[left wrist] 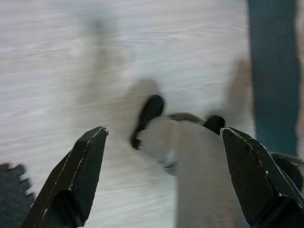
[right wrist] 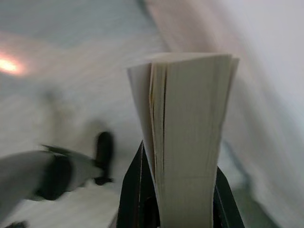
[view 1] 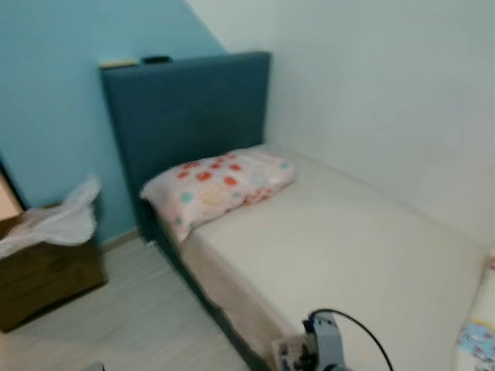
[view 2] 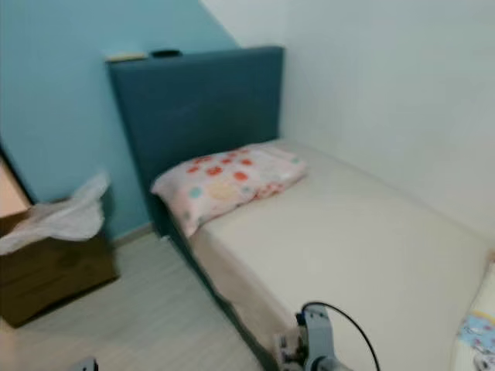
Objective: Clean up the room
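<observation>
My right hand (right wrist: 176, 190) is clenched on a book (right wrist: 187, 137), held upright above the floor (view 1: 147, 317) beside the bed (view 1: 348, 247). My left hand (left wrist: 161, 180) hangs released over floorboards. Farther off lie a flowered pillow (view 1: 220, 185), a blue headboard (view 1: 186, 108) and a lined cardboard box (view 1: 46, 255).

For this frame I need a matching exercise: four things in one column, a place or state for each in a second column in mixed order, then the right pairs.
Things:
1. pillow
2. book
3. left gripper
4. cardboard box

Places or states:
A. open, above the pale floor
B. on the floor beside the bed, with a white plastic bag in it
C. at the head of the mattress, by the blue headboard
D. clamped between the right gripper's fingers

Pairs: 1-C, 2-D, 3-A, 4-B
</observation>
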Robot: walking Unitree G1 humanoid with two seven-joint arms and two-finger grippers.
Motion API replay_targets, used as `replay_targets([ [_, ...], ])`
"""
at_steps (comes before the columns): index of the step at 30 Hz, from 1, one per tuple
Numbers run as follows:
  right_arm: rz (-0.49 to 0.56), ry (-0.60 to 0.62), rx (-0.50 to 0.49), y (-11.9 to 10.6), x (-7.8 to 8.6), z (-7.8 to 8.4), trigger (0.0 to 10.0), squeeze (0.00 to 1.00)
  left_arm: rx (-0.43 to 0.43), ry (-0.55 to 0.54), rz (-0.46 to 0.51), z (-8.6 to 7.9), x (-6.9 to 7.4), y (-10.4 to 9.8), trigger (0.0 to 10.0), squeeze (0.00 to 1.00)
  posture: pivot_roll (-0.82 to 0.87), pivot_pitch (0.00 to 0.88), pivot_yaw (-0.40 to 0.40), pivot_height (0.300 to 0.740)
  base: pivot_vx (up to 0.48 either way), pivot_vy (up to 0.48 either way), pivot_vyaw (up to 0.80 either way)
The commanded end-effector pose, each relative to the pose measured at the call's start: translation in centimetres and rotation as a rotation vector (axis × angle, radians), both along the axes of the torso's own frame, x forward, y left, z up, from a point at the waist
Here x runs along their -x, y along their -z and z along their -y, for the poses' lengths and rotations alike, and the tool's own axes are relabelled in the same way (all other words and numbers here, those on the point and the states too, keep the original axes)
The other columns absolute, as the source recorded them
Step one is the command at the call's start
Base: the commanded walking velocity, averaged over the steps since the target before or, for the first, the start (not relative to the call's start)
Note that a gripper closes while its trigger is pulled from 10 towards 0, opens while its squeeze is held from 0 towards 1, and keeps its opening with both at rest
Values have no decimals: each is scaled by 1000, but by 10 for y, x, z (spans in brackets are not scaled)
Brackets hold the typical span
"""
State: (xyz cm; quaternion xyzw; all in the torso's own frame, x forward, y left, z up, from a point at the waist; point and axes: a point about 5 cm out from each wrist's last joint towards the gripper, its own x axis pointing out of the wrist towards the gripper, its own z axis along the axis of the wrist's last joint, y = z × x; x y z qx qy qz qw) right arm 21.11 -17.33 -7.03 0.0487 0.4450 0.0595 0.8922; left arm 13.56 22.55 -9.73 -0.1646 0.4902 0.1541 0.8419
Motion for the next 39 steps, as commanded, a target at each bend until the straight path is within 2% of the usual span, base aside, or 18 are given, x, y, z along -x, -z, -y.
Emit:
replay_targets([
  [1,189,108,-53,-29,-39,14,10000,0,0,5,11,0,-1,-1,10000,0,6,0,-47,740,0,0,738],
  [2,189,108,-53,-29,-39,14,10000,0,0,5,11,0,-1,-1,10000,0,6,0,-47,740,0,0,738],
  [3,259,150,-90,-41,-53,18,10000,0,5,-5,21,0,-2,-1,10000,0,4,0,-47,740,0,0,731],
  [5,284,168,-97,-46,-58,20,10000,0,4,-7,24,0,-2,-1,10000,0,4,0,-47,740,0,0,731],
  [13,284,168,-97,-46,-58,20,10000,0,4,-7,24,0,-2,-1,10000,0,4,0,-47,740,0,0,731],
  [14,317,179,-108,-52,-65,22,10000,0,5,-7,30,-1,-4,-2,10000,0,2,0,-48,740,0,0,525],
  [16,317,179,-108,-52,-65,22,10000,0,5,-7,30,-1,-4,-2,10000,0,2,0,-48,740,0,0,525],
  [17,345,196,-122,-58,-72,21,10000,0,5,-3,39,-1,-6,-3,10000,0,7,0,-49,740,480,0,0],
  [18,345,196,-122,-58,-72,21,10000,0,5,-3,39,-1,-6,-3,10000,0,7,0,-49,740,480,0,0],
  [19,357,200,-134,-61,-76,15,10000,0,10,3,45,-1,-9,-4,10000,0,6,0,-45,740,480,0,0],
  [28,327,179,-110,-55,-70,11,10000,0,14,11,39,0,-7,-3,10000,0,4,0,-44,740,480,0,0],
  [39,344,184,-132,-58,-74,12,10000,0,25,10,33,3,-5,-1,10000,0,-1,0,-49,740,480,0,0],
])
